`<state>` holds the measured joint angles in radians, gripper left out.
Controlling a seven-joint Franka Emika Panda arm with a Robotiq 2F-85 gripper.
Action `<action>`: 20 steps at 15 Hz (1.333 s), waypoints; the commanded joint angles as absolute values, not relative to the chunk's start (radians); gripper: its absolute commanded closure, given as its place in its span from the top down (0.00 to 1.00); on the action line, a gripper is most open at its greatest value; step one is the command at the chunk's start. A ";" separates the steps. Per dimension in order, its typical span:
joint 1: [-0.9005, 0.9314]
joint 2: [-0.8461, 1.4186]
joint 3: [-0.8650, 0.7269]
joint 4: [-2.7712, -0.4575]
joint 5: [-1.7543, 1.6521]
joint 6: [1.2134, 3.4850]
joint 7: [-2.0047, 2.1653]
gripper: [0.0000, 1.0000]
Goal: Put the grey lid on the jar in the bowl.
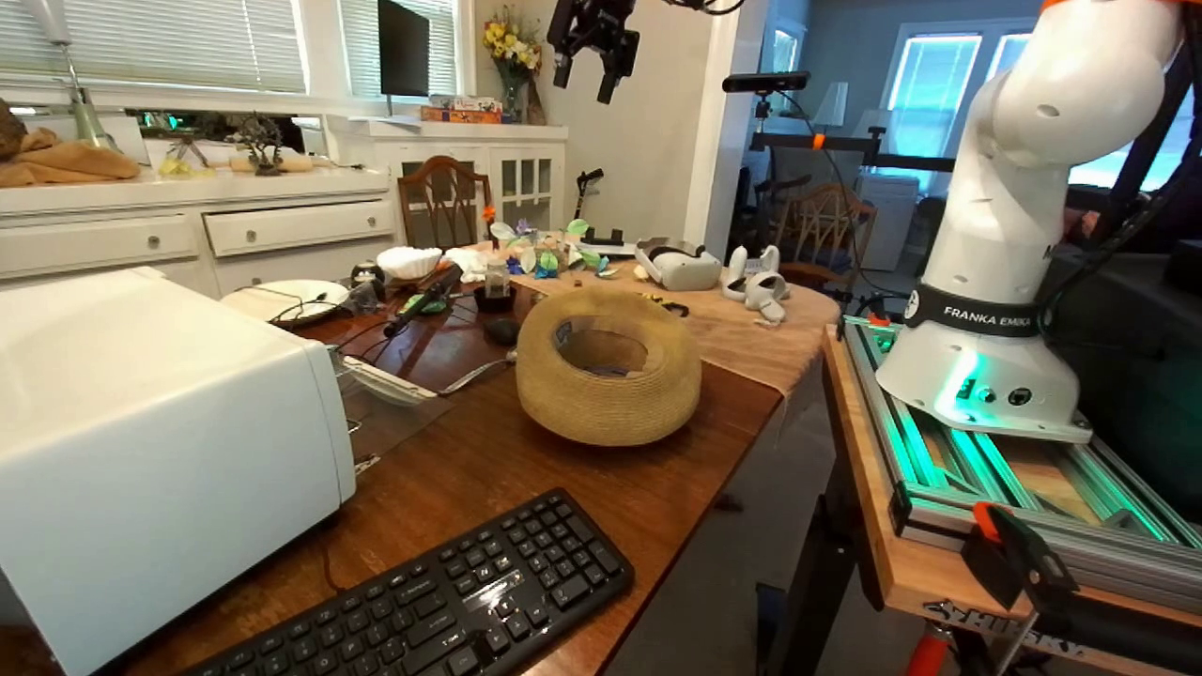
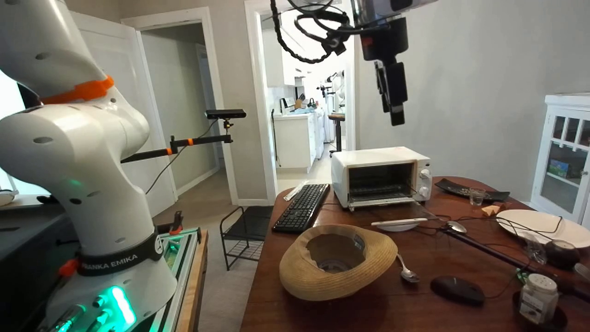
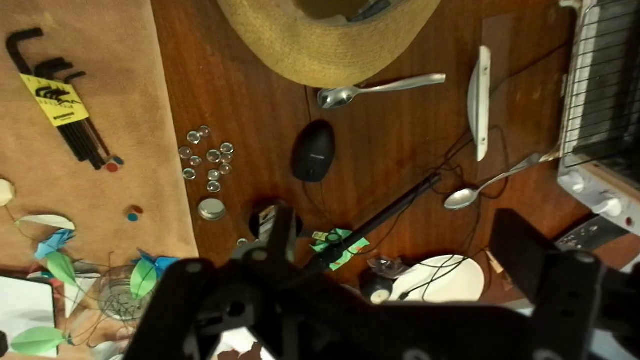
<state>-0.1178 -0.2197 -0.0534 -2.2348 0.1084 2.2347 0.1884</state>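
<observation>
The grey lid [image 3: 211, 209] is a small round metal disc lying flat on the wooden table in the wrist view, beside the cloth's edge. I cannot make it out in either exterior view. A small labelled jar [image 2: 538, 297] with a pale top stands upright in a dark bowl [image 2: 560, 320]. In the wrist view one finger partly covers the jar [image 3: 266, 224] and the bowl [image 3: 256, 218]. High above the table, my gripper [image 1: 584, 83] hangs apart from everything. Its fingers are spread wide with nothing between them, as the gripper [image 3: 397, 230] shows in the wrist view.
A straw hat [image 2: 339, 276] sits near the table's edge. Around the jar are a black mouse [image 3: 314, 151], glass beads [image 3: 213, 156], a black pole [image 3: 395, 207] with cables and a white plate [image 3: 445, 280]. A toaster oven [image 2: 380, 177] and keyboard [image 2: 302, 207] stand farther off.
</observation>
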 commanded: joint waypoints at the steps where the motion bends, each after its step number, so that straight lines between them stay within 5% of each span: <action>1: -0.132 -0.022 -0.075 -2.088 0.085 2.279 0.248 1.00; 5: -0.150 0.153 -0.125 -1.939 0.146 2.303 0.313 1.00; 20: -0.155 0.126 -0.145 -1.962 0.125 2.314 0.305 1.00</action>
<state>-0.1423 0.0855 -0.1202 -2.0062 0.1163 2.3153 0.2750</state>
